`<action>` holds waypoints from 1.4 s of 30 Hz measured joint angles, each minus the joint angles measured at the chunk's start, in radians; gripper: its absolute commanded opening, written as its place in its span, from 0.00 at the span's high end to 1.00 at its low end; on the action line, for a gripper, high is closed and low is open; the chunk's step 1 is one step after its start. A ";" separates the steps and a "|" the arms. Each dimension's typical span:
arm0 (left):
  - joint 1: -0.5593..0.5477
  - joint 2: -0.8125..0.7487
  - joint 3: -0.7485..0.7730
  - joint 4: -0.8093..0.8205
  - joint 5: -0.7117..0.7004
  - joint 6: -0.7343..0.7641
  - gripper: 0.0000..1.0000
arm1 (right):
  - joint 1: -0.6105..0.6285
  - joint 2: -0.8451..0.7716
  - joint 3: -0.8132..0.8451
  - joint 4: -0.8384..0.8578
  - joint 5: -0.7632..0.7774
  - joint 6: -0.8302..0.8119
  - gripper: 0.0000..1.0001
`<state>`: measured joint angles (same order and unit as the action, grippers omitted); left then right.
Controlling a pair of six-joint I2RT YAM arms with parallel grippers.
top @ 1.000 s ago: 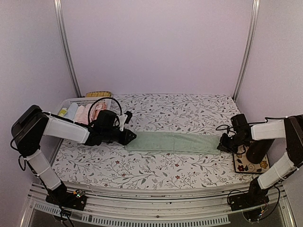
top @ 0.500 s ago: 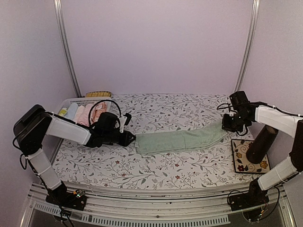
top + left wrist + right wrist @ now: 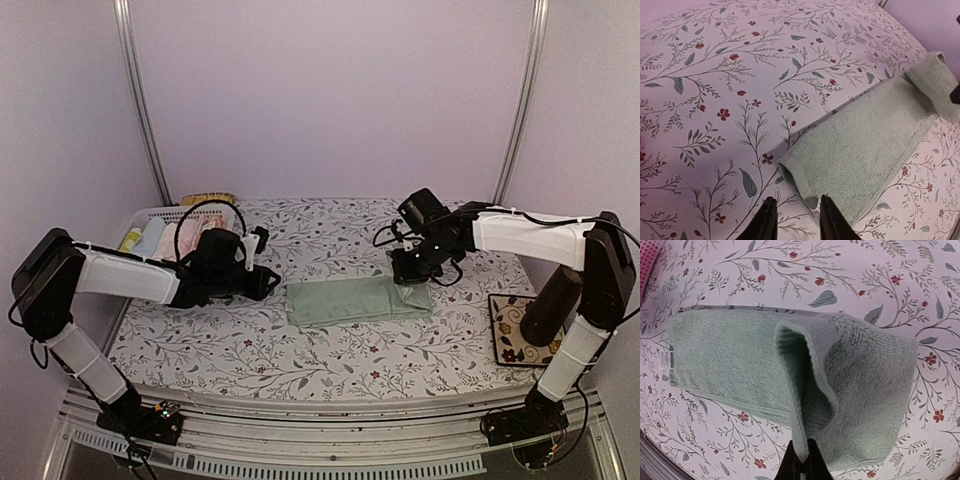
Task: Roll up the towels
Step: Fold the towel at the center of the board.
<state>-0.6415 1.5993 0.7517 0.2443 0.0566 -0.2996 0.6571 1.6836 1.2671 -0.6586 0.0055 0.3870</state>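
Observation:
A pale mint green towel (image 3: 350,300) lies folded over on the flowered tablecloth at the middle. My right gripper (image 3: 412,272) is shut on the towel's (image 3: 740,355) lifted end, its gripper (image 3: 802,462) pinching the hem, which loops above the lower layer. A small white label (image 3: 667,359) shows at the towel's far end. My left gripper (image 3: 268,285) sits low at the towel's left end. In the left wrist view my left gripper (image 3: 796,217) stands open, with the towel's (image 3: 860,150) near corner just ahead of the fingertips and nothing between them.
A white lattice basket (image 3: 152,213) with several pale and pink rolled cloths stands at the back left, and a brush (image 3: 208,199) lies behind it. A flowered tile (image 3: 512,340) lies at the right, by the right arm's base.
My right gripper has carried the towel's right end up and leftward over the rest, shortening it by about a quarter. My left gripper has opened, let go of the left end, and drawn back a little.

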 measured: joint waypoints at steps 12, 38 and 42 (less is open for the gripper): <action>0.001 -0.177 -0.059 -0.058 -0.132 0.012 0.40 | 0.164 0.267 0.293 0.018 -0.047 0.024 0.98; 0.012 -0.343 -0.143 -0.101 -0.226 0.020 0.32 | 0.248 0.492 0.514 0.043 -0.121 0.044 0.96; 0.014 -0.343 -0.145 -0.101 -0.226 0.020 0.31 | 0.259 0.509 0.547 0.043 -0.136 0.044 0.96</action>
<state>-0.6273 1.2564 0.6067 0.1432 -0.1692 -0.2798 0.9161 2.1925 1.8141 -0.6151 -0.1303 0.4309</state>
